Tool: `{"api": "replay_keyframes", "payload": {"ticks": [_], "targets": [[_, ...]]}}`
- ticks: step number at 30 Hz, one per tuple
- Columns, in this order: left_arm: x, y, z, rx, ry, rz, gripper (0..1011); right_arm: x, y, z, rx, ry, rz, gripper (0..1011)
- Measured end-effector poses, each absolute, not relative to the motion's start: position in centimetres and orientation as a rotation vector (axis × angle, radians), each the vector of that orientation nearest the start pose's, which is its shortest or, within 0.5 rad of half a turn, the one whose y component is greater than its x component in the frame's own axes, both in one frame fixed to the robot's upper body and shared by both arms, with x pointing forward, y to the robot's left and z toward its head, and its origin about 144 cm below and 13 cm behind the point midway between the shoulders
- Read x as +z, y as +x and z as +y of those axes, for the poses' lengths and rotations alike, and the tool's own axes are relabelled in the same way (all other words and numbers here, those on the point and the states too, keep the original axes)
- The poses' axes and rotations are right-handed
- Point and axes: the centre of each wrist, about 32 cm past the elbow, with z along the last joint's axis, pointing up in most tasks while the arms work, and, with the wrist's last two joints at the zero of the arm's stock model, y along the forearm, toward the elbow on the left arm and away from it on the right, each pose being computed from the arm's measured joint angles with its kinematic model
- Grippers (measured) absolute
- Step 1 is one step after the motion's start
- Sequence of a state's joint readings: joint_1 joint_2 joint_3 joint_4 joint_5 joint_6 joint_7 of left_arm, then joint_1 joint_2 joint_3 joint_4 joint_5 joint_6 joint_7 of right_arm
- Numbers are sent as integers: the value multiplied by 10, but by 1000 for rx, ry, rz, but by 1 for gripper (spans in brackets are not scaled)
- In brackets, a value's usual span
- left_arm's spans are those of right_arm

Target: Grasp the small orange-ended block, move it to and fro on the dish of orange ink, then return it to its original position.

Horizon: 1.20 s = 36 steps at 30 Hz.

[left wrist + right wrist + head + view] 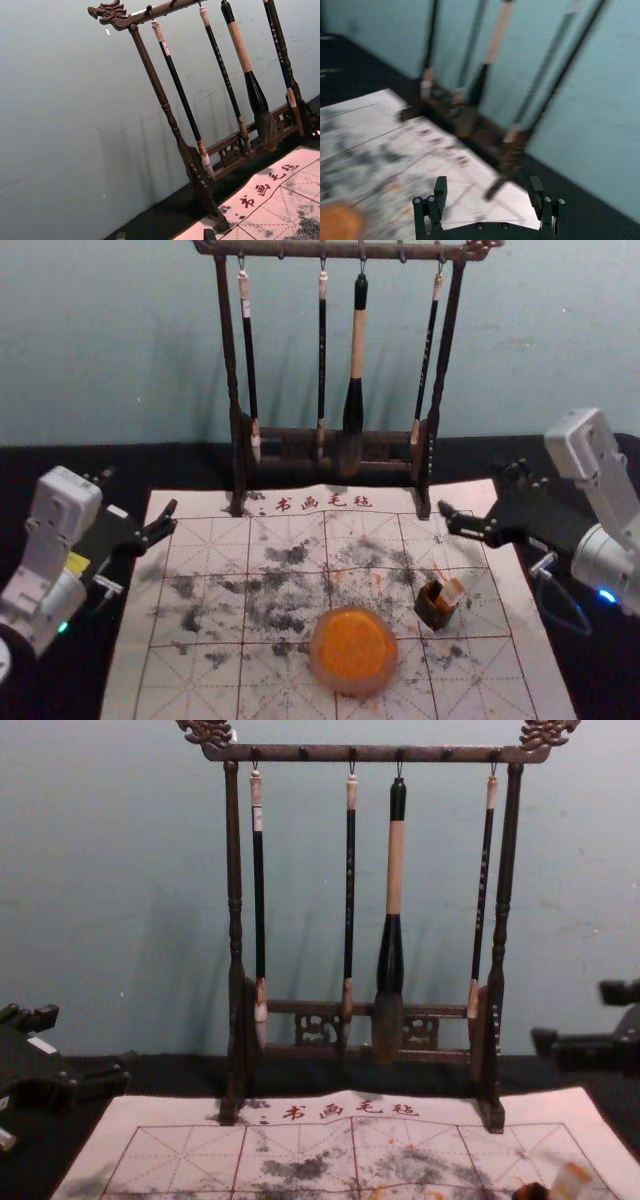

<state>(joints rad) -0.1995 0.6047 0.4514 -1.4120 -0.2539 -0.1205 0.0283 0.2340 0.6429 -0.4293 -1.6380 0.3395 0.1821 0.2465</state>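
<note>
Block (pixel 452 592) rests at the dark holder (pixel 433 610) near the ink dish (pixel 353 650), left end effector (pixel 165 234) and right end effector (pixel 487 184) both parted, empty, by opposite edges of the mat (pixel 135 685), so grasping, inking and returning probably remain, unless already finished.

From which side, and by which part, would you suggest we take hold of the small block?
I would grip the block by its raised upper part, coming down from above on the robot's right with the right claw, which is nearer and open. The block tilts up beside or out of the dark pot, leaving that end exposed.
</note>
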Motion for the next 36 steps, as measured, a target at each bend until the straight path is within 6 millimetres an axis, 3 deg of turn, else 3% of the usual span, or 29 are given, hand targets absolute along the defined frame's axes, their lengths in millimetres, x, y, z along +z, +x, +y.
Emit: {"api": "replay_keyframes", "payload": {"ticks": [7,17,24,36], "targets": [[1140,489,310,1248,304,-285,1001,1174,475,-276,-1221,-313,-270,1003],[1140,489,310,1248,304,-285,1001,1131,458,-271,-1366,-339,-304,1003],[1140,489,310,1248,304,-285,1001,1118,456,-270,-1395,-357,-288,1003],[1140,489,310,1248,304,-285,1001,1119,455,-270,-1393,-356,-292,1003]]}}
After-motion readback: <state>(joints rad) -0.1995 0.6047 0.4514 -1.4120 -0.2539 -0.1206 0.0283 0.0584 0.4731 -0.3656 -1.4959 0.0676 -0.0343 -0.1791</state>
